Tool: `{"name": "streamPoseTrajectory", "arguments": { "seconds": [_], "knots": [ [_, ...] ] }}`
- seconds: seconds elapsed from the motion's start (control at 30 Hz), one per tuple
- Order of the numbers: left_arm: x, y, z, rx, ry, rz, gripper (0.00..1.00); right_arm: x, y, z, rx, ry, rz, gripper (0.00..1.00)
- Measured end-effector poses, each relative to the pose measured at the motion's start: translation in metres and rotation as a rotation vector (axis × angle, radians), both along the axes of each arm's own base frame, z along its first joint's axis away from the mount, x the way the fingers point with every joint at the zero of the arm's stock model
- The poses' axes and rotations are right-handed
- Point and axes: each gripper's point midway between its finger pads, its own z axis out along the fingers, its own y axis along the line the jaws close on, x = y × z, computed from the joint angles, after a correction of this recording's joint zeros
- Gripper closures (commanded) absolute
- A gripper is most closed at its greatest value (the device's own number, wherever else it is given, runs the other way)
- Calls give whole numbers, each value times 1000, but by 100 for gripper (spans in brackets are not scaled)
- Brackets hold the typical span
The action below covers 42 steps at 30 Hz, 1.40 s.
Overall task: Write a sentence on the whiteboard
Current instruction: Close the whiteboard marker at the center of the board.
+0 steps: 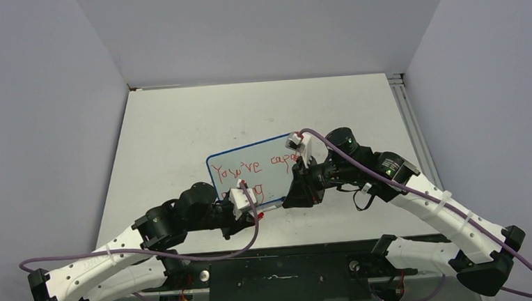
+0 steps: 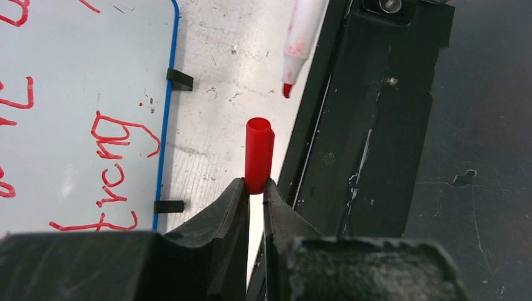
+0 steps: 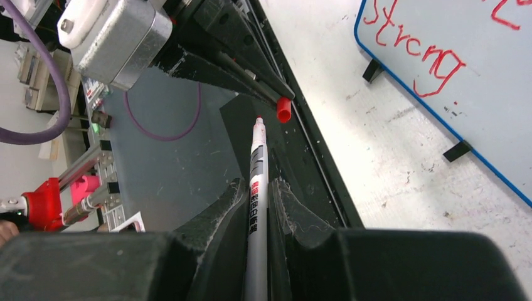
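- Worktop [image 1: 178, 121]: flat, matt white, scuffed and speckled, with a black strip along its lower edge in the top view.
- Whiteboard [image 1: 250, 167]: small glossy white rectangle in a thin blue frame with rounded corners. It lies flat and slightly skewed at the centre of the top view. Two black clip feet [image 2: 180, 79] are seen on one long side.
- Sentence [image 1: 240, 169]: uneven red marker lettering in two lines, "You're cap…" above and "Strong" below. The far end of the upper line is hidden by the right arm.
- Left hand [image 2: 256, 187]: black fingers are closed on a red cylindrical cap [image 2: 258, 153], hollow end outward. The arm is stretched low from the lower left.
- Right hand [image 3: 258, 185]: closed on a slim white marker [image 3: 257, 157] with a bare red nib. The arm is bent in from the lower right.
- Nib and cap are held near each other, not touching, just below the board's lower edge in the top view.
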Motion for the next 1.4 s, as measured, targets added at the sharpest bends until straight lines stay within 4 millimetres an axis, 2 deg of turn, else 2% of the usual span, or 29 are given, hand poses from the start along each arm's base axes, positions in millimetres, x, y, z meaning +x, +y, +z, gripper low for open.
{"name": "streamPoseTrajectory", "arguments": {
  "seconds": [0.17,0.73,1.4],
  "knots": [
    [2,0,-3,13,0,6,100,-5,-2,-6,-22,22,27,95],
    [0,-6,-3,0,3,-14,100,-1,2,-24,-69,43,49,95],
    [-3,-8,-3,-4,1,-27,100,2,1,-26,-80,31,34,95]
  ]
}}
